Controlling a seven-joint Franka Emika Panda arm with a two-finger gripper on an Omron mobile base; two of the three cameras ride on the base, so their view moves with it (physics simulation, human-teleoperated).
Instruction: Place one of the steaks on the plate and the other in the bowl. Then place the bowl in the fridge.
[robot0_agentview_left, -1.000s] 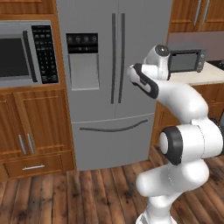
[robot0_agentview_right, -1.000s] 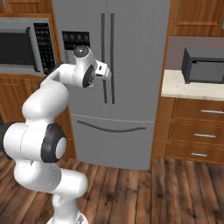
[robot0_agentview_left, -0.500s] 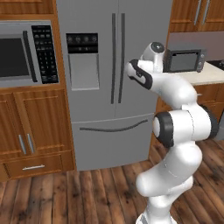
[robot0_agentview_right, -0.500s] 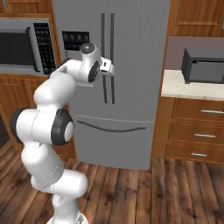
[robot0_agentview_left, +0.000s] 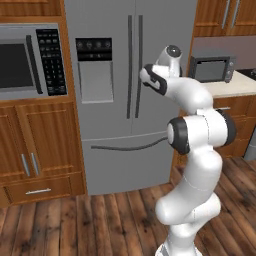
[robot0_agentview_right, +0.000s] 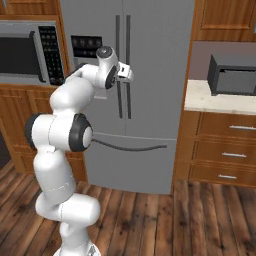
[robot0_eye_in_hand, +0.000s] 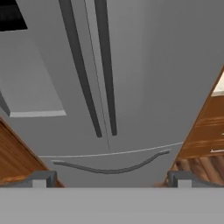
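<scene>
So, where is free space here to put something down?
The pale counter right of the fridge has a bare strip in front of the dark oven. The wooden floor before the fridge is open. Crowded: the arm stands close to the fridge handles.

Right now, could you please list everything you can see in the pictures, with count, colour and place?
fridge: one, grey, centre, doors shut, two long vertical handles.
dispenser panel: one, black, left fridge door.
microwave: one, grey and black, built in left of the fridge.
toaster oven: one, dark grey, on the counter to the right.
counter: one, cream top.
cabinets: several, brown wood.
floor: wooden planks.
arm: one, white.
fingers: two, dark, open, empty, facing the fridge.
</scene>
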